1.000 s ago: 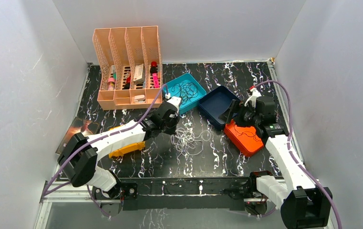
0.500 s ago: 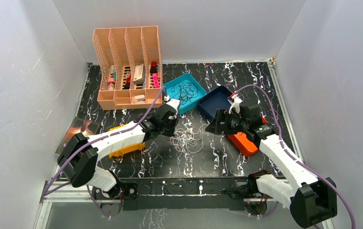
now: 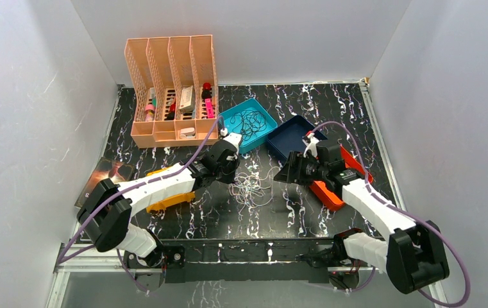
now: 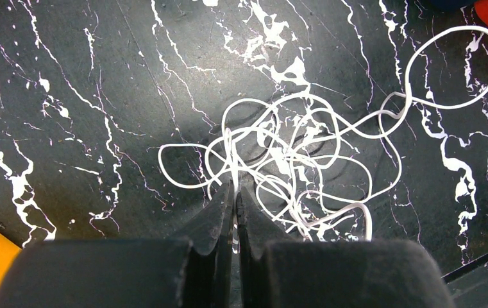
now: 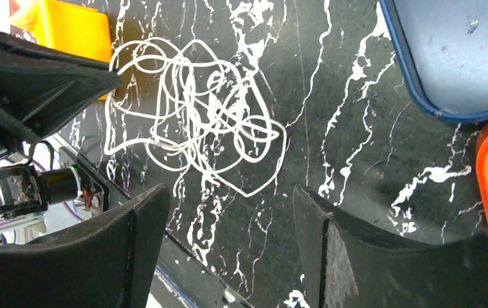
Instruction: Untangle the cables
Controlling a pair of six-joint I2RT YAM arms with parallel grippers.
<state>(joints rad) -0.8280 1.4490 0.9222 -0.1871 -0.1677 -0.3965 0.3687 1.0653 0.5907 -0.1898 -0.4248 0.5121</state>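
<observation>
Our left jaws are pressed fully together, pinching one strand at the near edge of the white cable tangle. The tangle lies in loose loops on the table, about mid-table between the two arms. Our right jaws stand wide apart with nothing between them, hovering just to the right of that tangle and facing it. Beyond the left jaws sits a teal tray holding black cables in a curly heap. A navy tray lies just beside it, behind the right jaws, and an orange tray is partly hidden by the right arm. A peach organizer stands at the far left.
</observation>
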